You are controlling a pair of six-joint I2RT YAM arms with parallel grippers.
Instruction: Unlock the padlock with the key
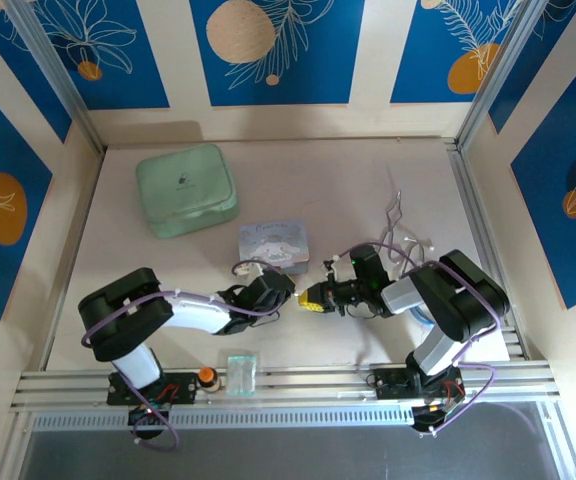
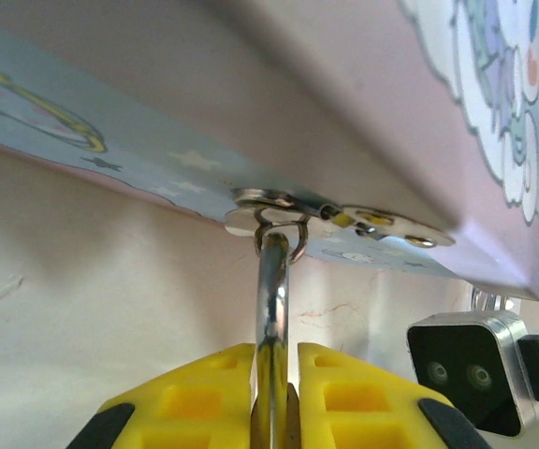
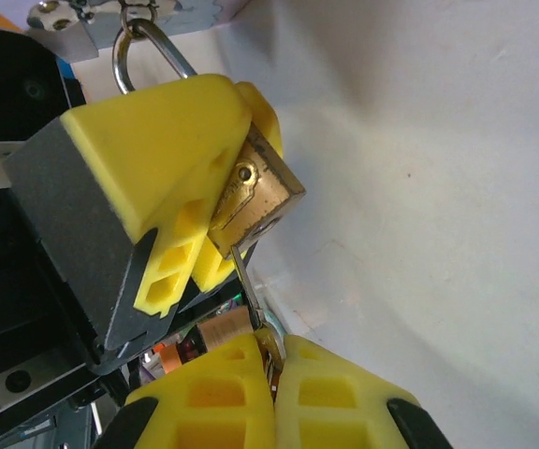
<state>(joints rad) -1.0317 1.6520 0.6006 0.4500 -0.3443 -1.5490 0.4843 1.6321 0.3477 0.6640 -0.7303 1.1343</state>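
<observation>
The walls (image 1: pixel 268 40) carried blue panels printed with white line-drawn leaves and orange and tan discs, separated by cream strips. Aluminium posts (image 1: pixel 58 80) framed the corners. The tabletop (image 1: pixel 348 190) was pale beige, evenly lit with soft shadows, and slotted aluminium rails (image 1: pixel 308 385) ran along its near edge.

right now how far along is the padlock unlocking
Done: left end effector clamps the padlock, right end effector pinches the key. In hand: key tip meeting the padlock's underside; insertion depth unclear. Left: turn it and free the shackle, still looped through the tin's hasp.
</observation>
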